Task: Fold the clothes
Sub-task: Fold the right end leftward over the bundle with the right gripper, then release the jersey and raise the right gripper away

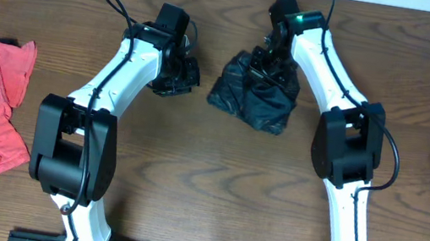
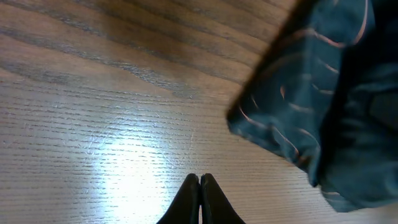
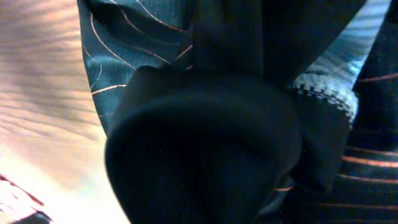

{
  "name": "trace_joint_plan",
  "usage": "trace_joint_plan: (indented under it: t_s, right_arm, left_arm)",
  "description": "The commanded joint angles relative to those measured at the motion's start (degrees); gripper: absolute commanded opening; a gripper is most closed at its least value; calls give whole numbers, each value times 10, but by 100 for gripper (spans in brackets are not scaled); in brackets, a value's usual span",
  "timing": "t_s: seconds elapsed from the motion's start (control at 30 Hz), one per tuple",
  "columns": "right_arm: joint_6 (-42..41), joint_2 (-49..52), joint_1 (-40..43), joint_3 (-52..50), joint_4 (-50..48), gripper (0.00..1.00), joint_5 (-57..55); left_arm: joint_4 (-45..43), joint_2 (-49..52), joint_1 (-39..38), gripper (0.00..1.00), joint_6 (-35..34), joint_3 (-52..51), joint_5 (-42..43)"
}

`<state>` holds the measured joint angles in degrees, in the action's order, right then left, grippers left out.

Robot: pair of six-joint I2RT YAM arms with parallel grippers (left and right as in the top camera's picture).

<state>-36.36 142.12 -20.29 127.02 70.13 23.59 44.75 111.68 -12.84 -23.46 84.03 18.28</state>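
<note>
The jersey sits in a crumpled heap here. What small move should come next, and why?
Probably open the left gripper and ease it to the nearest edge of the jersey. The jersey is bunched, the right gripper seems shut on its top, while the left is shut, empty, beside the cloth. A second grip would let the pair spread it flat.

Jersey [image 1: 252,99] just right of left gripper [image 1: 182,78]
</note>
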Motion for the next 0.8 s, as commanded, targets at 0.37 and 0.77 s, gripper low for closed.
trace_joint_plan:
  t_s: [0.37,0.77]
  right_arm:
    - [-30,1,-24,5,-114,39,89]
    - [-34,1,-34,5,-235,6,149]
  left_arm:
    - [-7,5,2,6,12,-14,5]
    - [-33,6,12,6,12,-29,0]
